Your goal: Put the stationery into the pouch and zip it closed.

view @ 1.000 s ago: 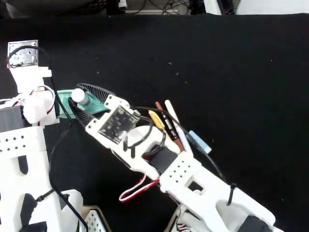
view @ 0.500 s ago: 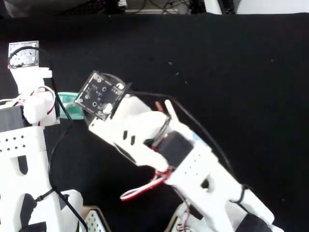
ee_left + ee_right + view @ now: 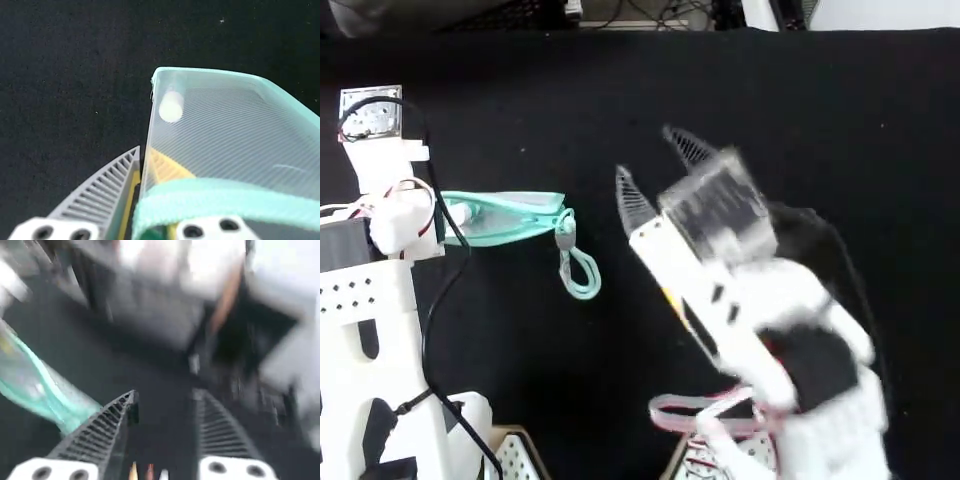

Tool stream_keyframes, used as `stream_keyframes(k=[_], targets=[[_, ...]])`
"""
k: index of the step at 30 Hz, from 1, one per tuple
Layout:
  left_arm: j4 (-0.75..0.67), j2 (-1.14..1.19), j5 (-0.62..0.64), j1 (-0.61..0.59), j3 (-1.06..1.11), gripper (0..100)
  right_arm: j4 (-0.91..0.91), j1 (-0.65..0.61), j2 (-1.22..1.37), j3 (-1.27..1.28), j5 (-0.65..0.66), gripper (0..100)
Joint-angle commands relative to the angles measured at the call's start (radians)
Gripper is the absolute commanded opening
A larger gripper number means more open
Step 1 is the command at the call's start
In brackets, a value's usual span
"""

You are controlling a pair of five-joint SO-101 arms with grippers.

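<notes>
The translucent ribbed plastic pouch with mint-green edging [image 3: 505, 215] is held above the left side of the black surface [image 3: 800, 120], one end pinched in the left tool [image 3: 142, 170], its mint-green cord wrist loop [image 3: 575, 270] trailing from the free end. A white round-ended stick [image 3: 171, 106] shows through its wall, so at least one item looks to be inside.

The pouch looks light and limp: thin sheet that will buckle or slide if pushed, stiffer only along the sewn edging. The edging or the zip pull is probably the best hold; the ribbed wall is smooth and likely slippery. Zipping will need the far end anchored, as the left tool does now.

The right tool [image 3: 645, 155] hangs above the middle of the surface, well apart from the pouch, jaws spread and empty. A few slim coloured pencil tips [image 3: 149, 471] sit below it; they look rigid and light, and are best pinched mid-length.
</notes>
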Motion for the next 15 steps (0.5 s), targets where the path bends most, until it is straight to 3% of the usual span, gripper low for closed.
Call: stream_keyframes(k=[1, 5, 10, 15], targets=[[-0.012, 0.018, 0.003, -0.007, 0.031, 3, -0.032, 0.094, 0.038, 0.229, -0.011, 6.8], [-0.012, 0.018, 0.003, -0.007, 0.031, 3, -0.163, 0.143, 0.2, 0.397, -0.008, 12.0], [-0.012, 0.018, 0.003, -0.007, 0.031, 3, -0.201, 0.143, 0.489, 0.366, -0.002, 21.4], [-0.012, 0.018, 0.003, -0.007, 0.031, 3, -0.264, 0.126, 0.743, 0.275, 0.005, 17.5]])
